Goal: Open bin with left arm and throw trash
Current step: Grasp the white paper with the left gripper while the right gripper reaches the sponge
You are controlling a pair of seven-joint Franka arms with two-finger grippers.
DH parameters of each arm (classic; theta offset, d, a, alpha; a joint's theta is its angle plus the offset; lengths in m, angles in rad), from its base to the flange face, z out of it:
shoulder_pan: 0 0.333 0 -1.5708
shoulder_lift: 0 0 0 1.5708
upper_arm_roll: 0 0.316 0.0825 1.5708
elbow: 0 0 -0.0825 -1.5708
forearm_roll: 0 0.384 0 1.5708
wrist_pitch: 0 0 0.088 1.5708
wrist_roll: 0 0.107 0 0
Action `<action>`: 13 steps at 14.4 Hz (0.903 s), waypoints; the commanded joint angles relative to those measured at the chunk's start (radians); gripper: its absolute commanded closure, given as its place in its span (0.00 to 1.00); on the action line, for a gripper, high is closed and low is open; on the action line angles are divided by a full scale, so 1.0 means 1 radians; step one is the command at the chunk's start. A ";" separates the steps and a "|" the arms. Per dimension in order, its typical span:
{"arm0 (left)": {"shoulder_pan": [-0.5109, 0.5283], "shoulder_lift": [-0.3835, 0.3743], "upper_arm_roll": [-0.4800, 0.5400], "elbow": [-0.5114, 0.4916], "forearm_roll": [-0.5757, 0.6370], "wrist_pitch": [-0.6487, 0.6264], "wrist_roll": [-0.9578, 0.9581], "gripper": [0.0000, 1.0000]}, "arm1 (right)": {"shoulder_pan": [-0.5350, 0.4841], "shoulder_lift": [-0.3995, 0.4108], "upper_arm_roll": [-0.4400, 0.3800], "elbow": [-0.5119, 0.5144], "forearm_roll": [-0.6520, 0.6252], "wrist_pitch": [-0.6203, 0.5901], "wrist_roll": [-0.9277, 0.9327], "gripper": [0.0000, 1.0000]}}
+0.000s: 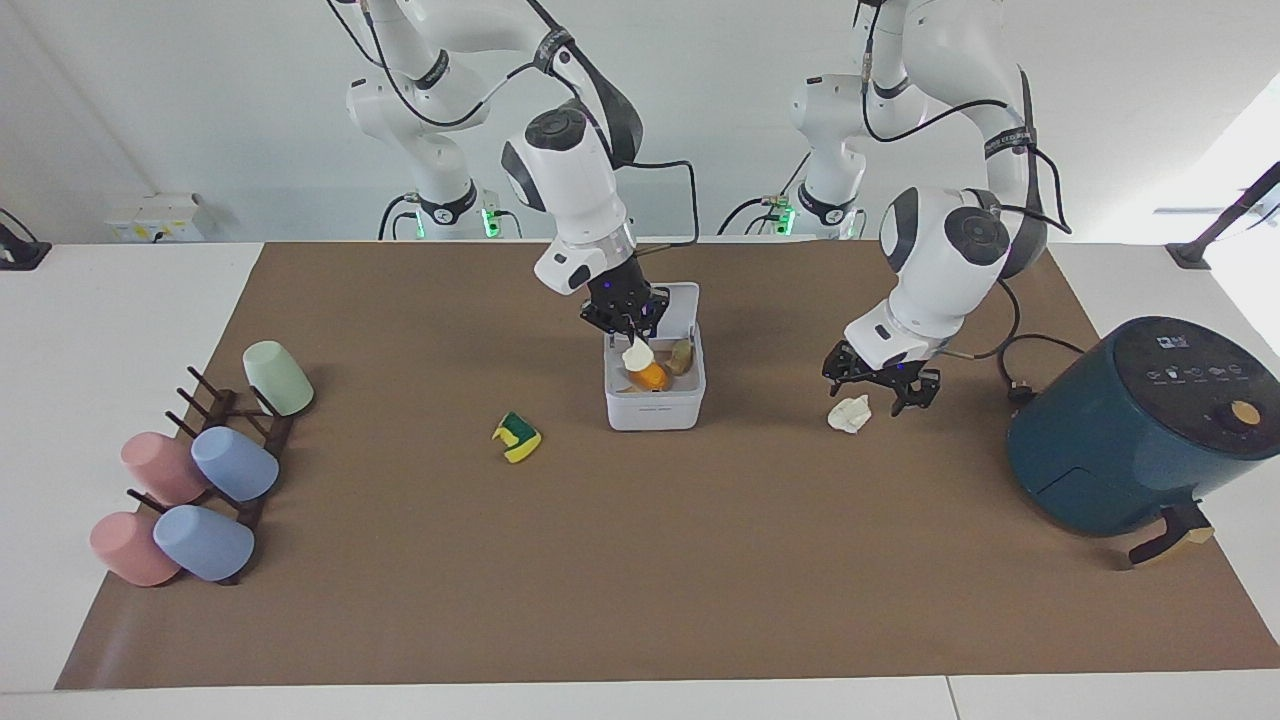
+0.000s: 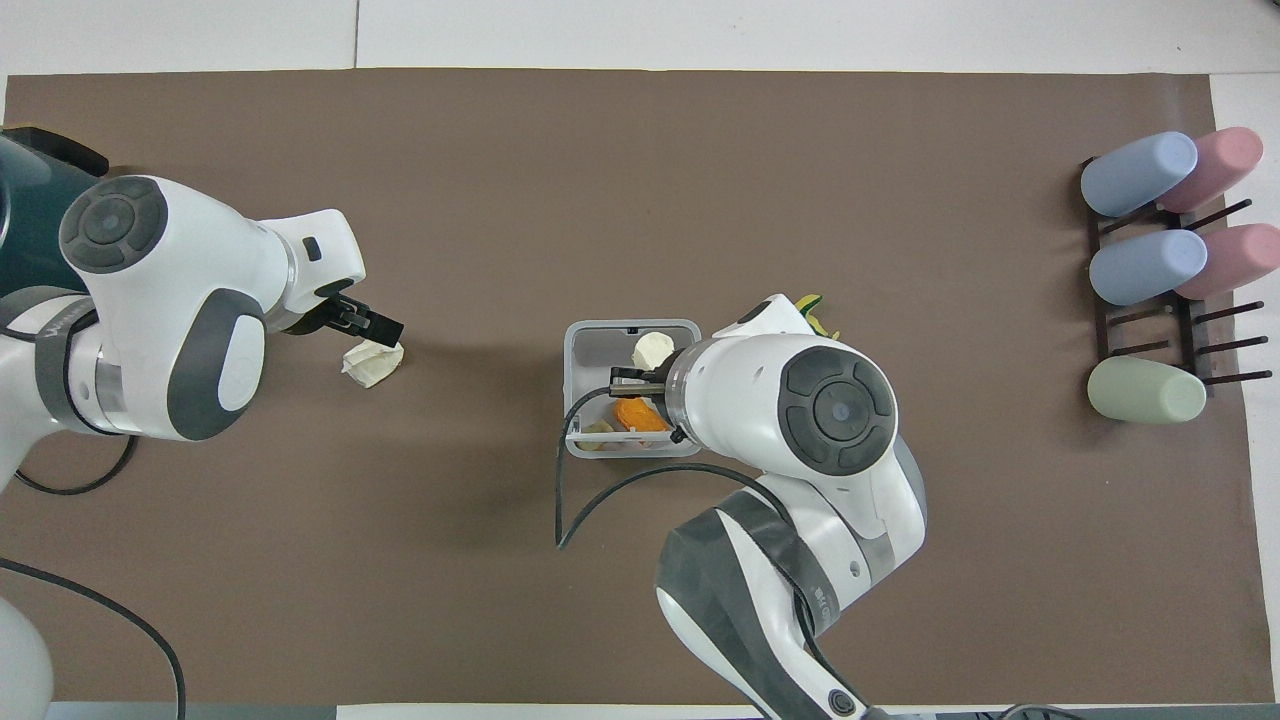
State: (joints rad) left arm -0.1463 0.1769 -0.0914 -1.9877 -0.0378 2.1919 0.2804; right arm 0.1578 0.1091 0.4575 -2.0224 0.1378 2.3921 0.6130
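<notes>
**Lump held over the open bin; left gripper spread over the wad**

The bin (image 1: 655, 385) stands near the middle of the desk, somewhat toward the robots' edge, with its lid (image 1: 672, 303) raised on the side nearer the robots. Inside lie an orange piece (image 1: 651, 376) and a tan scrap (image 1: 681, 356).

The right gripper (image 1: 627, 322) hangs over the bin's open mouth, fingers pinched on the cream lump (image 1: 637, 354), which dangles from the fingertips just above the orange piece. In the overhead view the lump (image 2: 651, 349) shows within the bin's rim (image 2: 571, 345).

The left gripper (image 1: 880, 392) hangs over the paper wad (image 1: 850, 413), its fingers spread wide; the wad lies below the fingertips, not touching them, though how far below cannot be made out. The wad lies on the brown mat (image 1: 640, 560) between the bin and the air fryer (image 1: 1140, 430), which stands at the left arm's end of the desk.

The sponge piece (image 1: 517, 437), green and yellow, lies on the mat beside the bin, toward the right arm's end and slightly farther from the robots. In the overhead view only its edge (image 2: 812, 303) shows past the right arm.

At the right arm's end a dark rack (image 1: 240, 450) carries five cups: one green (image 1: 277, 377), two pink (image 1: 160, 467), two blue (image 1: 234, 463).
</notes>
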 commanded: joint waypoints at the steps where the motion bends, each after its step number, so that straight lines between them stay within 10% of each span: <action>1: 0.016 0.015 0.002 -0.013 -0.014 0.058 0.056 0.00 | 0.000 0.003 0.006 0.025 0.017 -0.027 0.013 0.06; 13: -0.019 0.089 0.002 -0.014 0.068 0.094 0.060 0.00 | 0.016 0.034 0.003 0.151 -0.001 -0.194 0.016 0.00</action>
State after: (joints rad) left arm -0.1463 0.2738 -0.0954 -1.9880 0.0078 2.2774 0.3356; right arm 0.1679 0.1274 0.4565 -1.8929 0.1381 2.2148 0.6139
